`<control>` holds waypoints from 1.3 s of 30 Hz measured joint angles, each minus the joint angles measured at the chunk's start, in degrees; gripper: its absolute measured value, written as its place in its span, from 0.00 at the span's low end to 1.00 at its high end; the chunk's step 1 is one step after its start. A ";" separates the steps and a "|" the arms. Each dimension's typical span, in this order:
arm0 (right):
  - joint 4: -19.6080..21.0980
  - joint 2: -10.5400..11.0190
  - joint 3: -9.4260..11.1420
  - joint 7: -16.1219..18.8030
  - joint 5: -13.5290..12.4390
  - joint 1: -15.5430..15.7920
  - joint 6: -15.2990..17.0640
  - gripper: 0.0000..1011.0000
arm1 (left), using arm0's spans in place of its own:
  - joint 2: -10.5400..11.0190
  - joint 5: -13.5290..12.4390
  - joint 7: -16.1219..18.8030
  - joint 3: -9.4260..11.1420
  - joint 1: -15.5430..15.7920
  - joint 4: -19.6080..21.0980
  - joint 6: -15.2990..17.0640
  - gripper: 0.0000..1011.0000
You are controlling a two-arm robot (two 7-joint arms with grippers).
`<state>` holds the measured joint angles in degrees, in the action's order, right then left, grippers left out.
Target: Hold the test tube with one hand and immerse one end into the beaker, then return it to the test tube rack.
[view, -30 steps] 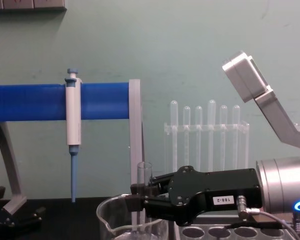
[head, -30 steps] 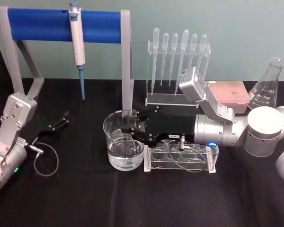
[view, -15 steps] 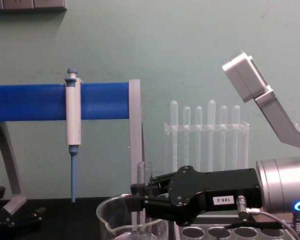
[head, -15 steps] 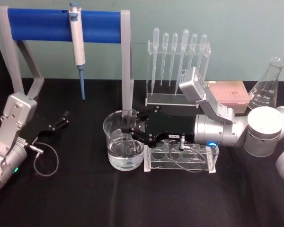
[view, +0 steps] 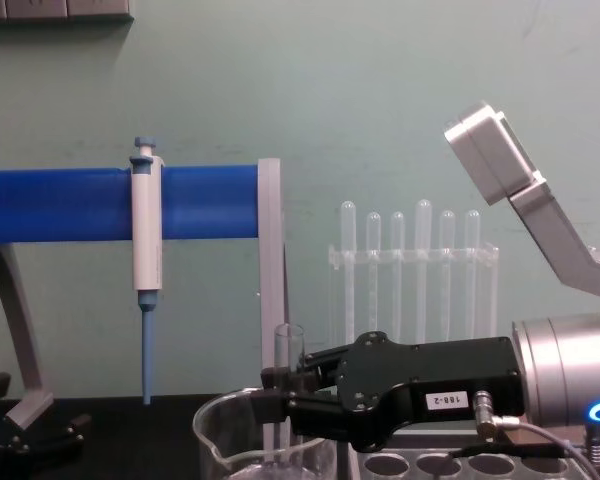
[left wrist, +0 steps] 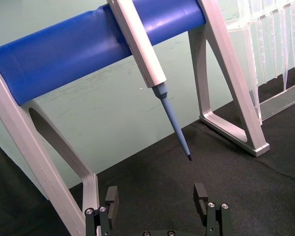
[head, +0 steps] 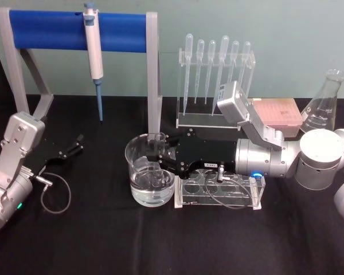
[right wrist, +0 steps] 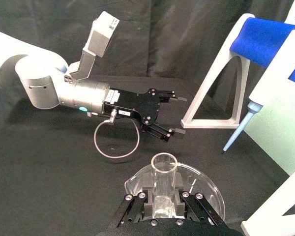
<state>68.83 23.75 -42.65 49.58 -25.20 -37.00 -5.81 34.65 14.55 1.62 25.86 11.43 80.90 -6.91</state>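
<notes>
The test tube (head: pixel 157 140) stands upright in the beaker (head: pixel 136 166), which holds some water; the tube's lower end reaches down to that water. My right gripper (head: pixel 156 156) is shut on the tube's upper part, just above the beaker's rim. From the side, the test tube (view: pixel 289 345) rises out of the right gripper (view: pixel 278 392) over the beaker (view: pixel 215 430). The right wrist view looks down the test tube (right wrist: pixel 164 174) into the beaker (right wrist: pixel 209 189). My left gripper (head: pixel 69 150) rests open at the table's left, also seen as the left gripper (left wrist: pixel 156 196).
A blue-bar stand (head: pixel 51 28) with a hanging pipettor (head: pixel 93 46) stands at the back left. A clear rack of pipettes (head: pixel 215 74) is at the back centre. A clear tube rack (head: pixel 218 195) sits under my right arm. A conical flask (head: pixel 324 109) and pink box (head: pixel 278 112) are at the right.
</notes>
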 joint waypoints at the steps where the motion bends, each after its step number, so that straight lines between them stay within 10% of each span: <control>1: 0.00 0.00 0.00 0.00 0.00 0.00 0.00 0.23 | 0.00 0.00 0.00 0.00 0.00 0.00 0.00 0.99; 39: 0.00 0.00 0.00 0.00 0.00 0.00 0.00 0.23 | 0.00 0.00 0.00 0.00 0.00 0.00 0.00 0.99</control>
<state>68.83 23.75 -42.65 49.57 -25.20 -37.00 -5.81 34.65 14.55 1.62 25.86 11.43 80.90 -6.91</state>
